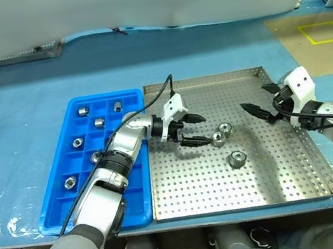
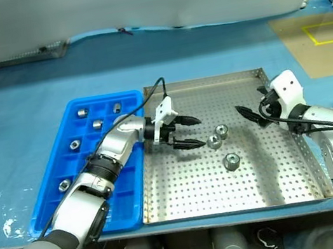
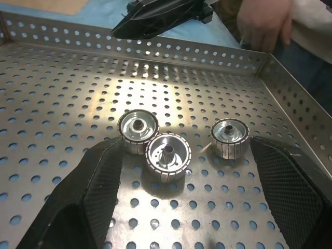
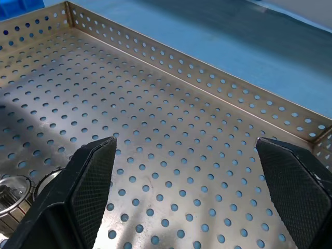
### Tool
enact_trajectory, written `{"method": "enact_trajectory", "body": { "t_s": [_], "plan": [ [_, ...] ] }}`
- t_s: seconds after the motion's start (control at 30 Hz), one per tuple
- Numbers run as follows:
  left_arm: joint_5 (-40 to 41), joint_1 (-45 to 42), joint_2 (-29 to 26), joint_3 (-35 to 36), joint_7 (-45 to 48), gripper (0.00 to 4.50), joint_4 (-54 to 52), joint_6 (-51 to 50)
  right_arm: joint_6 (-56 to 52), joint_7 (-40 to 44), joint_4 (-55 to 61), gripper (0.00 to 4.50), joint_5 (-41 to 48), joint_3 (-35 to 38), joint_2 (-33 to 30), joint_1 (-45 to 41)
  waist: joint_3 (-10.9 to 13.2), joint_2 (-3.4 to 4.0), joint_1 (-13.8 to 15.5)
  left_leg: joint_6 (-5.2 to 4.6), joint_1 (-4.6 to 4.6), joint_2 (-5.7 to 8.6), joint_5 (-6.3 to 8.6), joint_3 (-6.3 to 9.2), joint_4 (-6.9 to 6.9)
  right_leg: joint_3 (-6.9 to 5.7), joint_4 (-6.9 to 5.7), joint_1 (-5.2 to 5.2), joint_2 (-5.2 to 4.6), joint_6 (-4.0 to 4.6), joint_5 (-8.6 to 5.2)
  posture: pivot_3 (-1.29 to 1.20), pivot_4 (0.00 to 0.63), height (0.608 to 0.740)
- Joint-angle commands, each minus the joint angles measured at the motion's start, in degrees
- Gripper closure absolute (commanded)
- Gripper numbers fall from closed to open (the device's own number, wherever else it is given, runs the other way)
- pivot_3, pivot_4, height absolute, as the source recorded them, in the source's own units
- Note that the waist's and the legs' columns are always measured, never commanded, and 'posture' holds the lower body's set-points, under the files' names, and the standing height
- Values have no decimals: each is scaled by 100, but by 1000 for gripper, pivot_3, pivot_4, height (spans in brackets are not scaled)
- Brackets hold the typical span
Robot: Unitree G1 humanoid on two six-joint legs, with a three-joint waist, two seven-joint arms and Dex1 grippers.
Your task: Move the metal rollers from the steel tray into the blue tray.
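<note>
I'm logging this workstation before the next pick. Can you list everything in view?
tabletop: one, blue, under both trays
steel tray: one, silver, centre-right
blue tray: one, blue, against the steel tray's left side
metal rollers: nine, silver; three in the steel tray, six in the blue tray's compartments
person's hand: one, beyond the steel tray's rim
left pincer: black, open, beside two rollers
right pincer: black, open, over the steel tray's right side

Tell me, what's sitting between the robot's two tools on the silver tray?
Two metal rollers side by side, in the head views. The left tool and right tool both stand open over the steel tray.
</note>
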State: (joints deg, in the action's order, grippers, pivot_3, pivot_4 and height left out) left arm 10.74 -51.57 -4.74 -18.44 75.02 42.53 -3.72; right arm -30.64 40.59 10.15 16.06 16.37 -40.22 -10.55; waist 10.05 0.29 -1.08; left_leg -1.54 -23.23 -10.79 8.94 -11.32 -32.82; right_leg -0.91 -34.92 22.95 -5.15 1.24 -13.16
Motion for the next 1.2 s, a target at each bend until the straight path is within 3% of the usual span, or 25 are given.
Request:
{"method": "enact_trajectory", "body": {
  "t_s": [0.03,0.47,0.97,1.2],
  "plan": [
    [-125,-287,224,-21,216,450,222,347,-46,-151,391,0,161,394,-128,45,0,0,-10,-4,0,1,3,-5,-1,1,4,-1,-3,0,0,-478,150,740],
    [-694,-552,886,-183,537,450,1016,971,-805,-767,1218,0,1114,1006,56,-304,0,1,-197,-20,2,2,13,-21,-4,14,12,1,-4,0,0,-537,150,740],
    [-1815,-744,1287,-797,466,450,1814,1806,-867,-1014,1442,0,1246,1026,11,-7,0,2,-311,-31,-4,6,21,-22,-4,14,24,3,-8,-2,-1,-565,150,740],
    [-1885,-847,1366,-649,245,2678,1910,1908,-826,-1097,1469,0,1266,966,51,83,-1,2,-320,-31,-5,8,21,-22,-4,14,25,2,-10,-2,-1,-559,150,740]
  ]
}}
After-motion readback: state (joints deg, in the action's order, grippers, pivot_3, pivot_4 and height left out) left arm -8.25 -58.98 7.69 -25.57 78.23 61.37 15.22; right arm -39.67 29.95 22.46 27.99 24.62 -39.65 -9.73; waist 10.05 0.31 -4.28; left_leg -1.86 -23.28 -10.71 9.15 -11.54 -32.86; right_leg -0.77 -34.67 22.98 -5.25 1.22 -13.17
